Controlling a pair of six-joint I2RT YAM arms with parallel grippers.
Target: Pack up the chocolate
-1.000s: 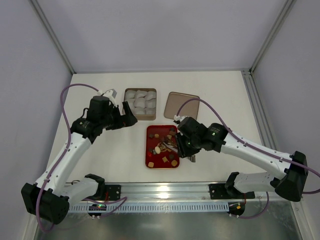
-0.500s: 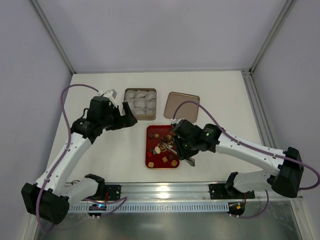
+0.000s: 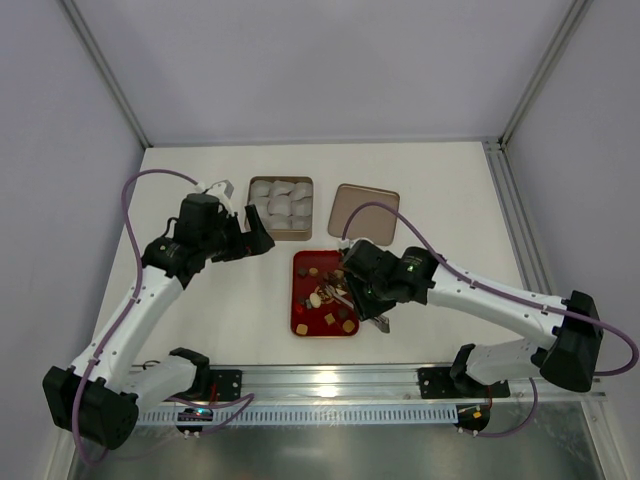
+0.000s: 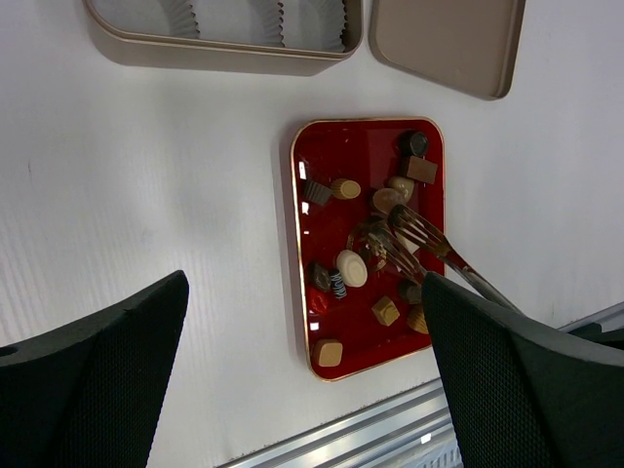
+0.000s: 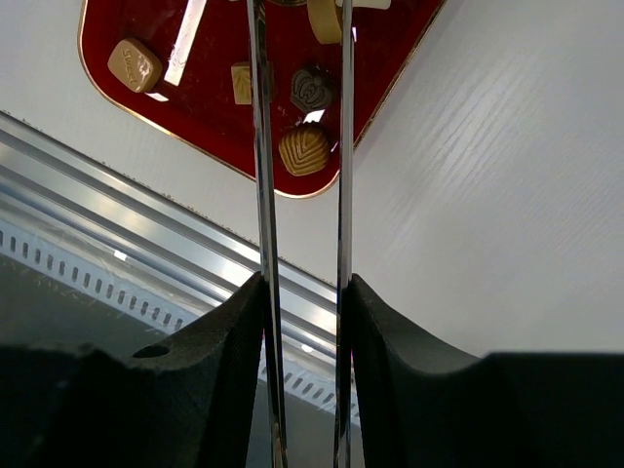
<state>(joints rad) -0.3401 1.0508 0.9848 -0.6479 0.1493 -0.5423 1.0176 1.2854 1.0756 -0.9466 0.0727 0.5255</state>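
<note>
White counter (image 3: 200, 310) carries everything, and I read the layout as a transfer job. The tan tin (image 4: 214, 56), lined with crinkled paper cups (image 4: 234, 18), sits at the far side. Its lid (image 3: 362, 210) lies flat beside it so the cups can be reached from above, and the red tray (image 4: 331, 156) lies nearer the arm bases, just in front of both. My left pincer (image 3: 264, 236) hovers by the tin's near corner, fingers spread wide and gripping nothing, parked clear of the work, I judge. My right pincer (image 5: 302, 292) is pressed onto a pair of metal tongs (image 4: 429, 244), both blades squeezed between its pads, presumably because the pieces are too small for bare fingers. The tong tips dip among the chocolate (image 4: 351, 267), which lies loose in the tray. Whether a piece sits between the tips I cannot tell.
</note>
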